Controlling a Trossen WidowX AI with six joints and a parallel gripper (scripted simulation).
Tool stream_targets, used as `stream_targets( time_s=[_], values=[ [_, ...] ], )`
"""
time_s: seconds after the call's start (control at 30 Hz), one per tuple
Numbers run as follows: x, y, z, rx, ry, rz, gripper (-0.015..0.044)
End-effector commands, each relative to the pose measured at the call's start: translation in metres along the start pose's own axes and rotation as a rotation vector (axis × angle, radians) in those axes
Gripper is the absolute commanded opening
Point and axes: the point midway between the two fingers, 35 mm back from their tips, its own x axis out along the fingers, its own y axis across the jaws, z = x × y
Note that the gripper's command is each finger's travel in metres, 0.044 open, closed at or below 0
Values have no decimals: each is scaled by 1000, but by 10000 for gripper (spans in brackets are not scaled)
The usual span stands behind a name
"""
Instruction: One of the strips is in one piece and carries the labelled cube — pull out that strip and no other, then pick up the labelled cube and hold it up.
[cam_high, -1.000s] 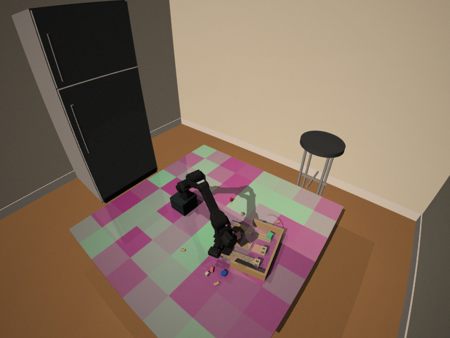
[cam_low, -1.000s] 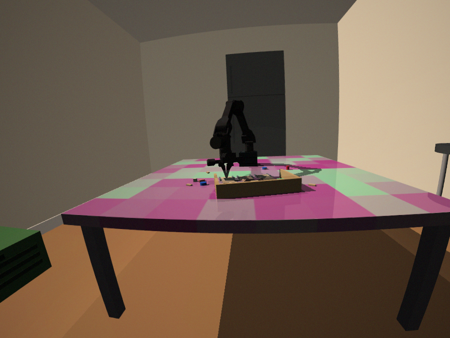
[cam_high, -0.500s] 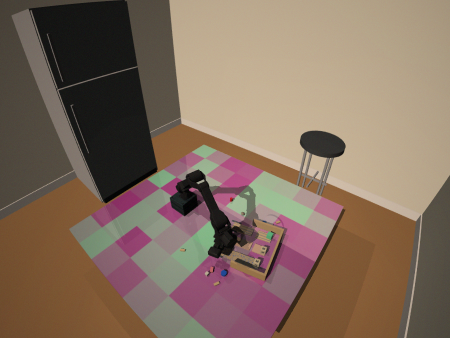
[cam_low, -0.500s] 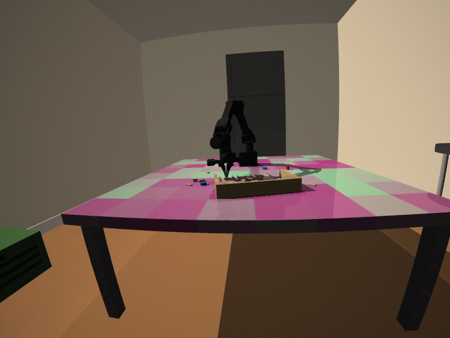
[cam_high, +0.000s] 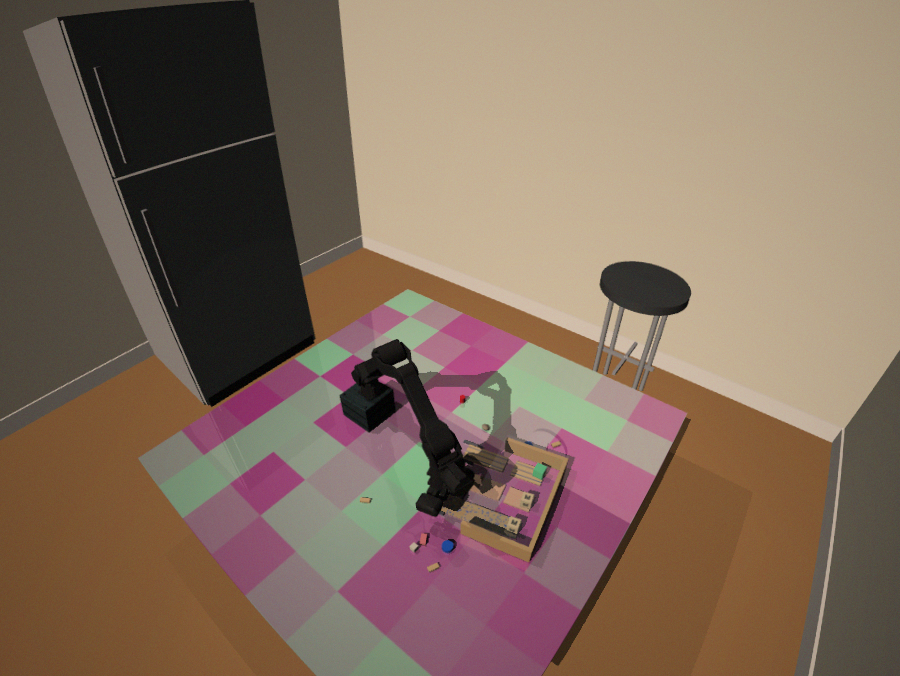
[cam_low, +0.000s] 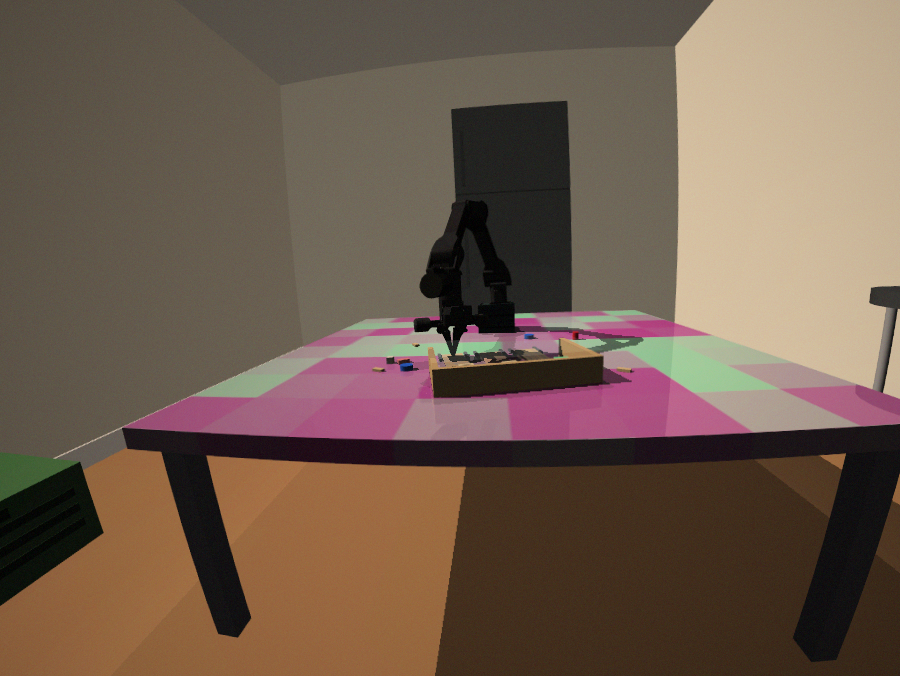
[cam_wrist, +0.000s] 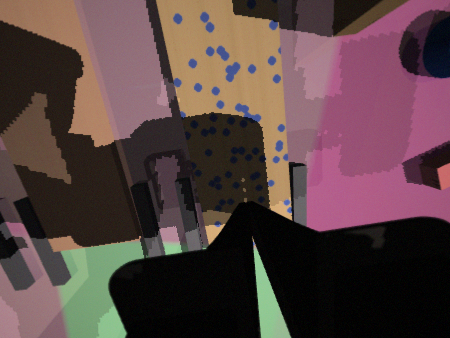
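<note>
Black two-door fridge (cam_high: 189, 218) (cam_low: 512, 160): upper left of the top view.
Black six-joint arm (cam_high: 425, 407) (cam_low: 447, 254): left of centre, reaching toward lower centre.
Blue round disc (cam_high: 448, 545) (cam_low: 405, 367): lower centre, outside the wooden frame.
Black gripper (cam_high: 449, 493) (cam_low: 453, 353) (cam_wrist: 246, 208): lower centre; pointed fingers clenched together, nothing between them; over the near end of the speckled strip, contact cannot be told.
Tan strip with blue speckles (cam_high: 476, 511) (cam_wrist: 230, 65): lower centre, looks unbroken, partly shaded; pale marked cube (cam_high: 514, 523) on its right end.
Plain tan strip (cam_high: 516, 496) (cam_wrist: 95, 115): just above in the top view, gap visible; second pale marked cube (cam_high: 526, 499) on its right piece.
Labels on cubes: too small to read.
Low wooden frame (cam_high: 549, 509) (cam_low: 518, 376): right of centre, around both cubes.
</note>
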Motion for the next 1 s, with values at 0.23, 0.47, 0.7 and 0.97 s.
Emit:
stream_targets(
  time_s=[0.23,0.47,0.7,0.97],
  values=[
    [4,0,-2,-5,2,-2,0],
    [4,0,-13,-5,2,-2,0],
    [5,1,-24,-5,3,-2,0],
    [5,1,-36,-5,4,-2,0]
  ],
)
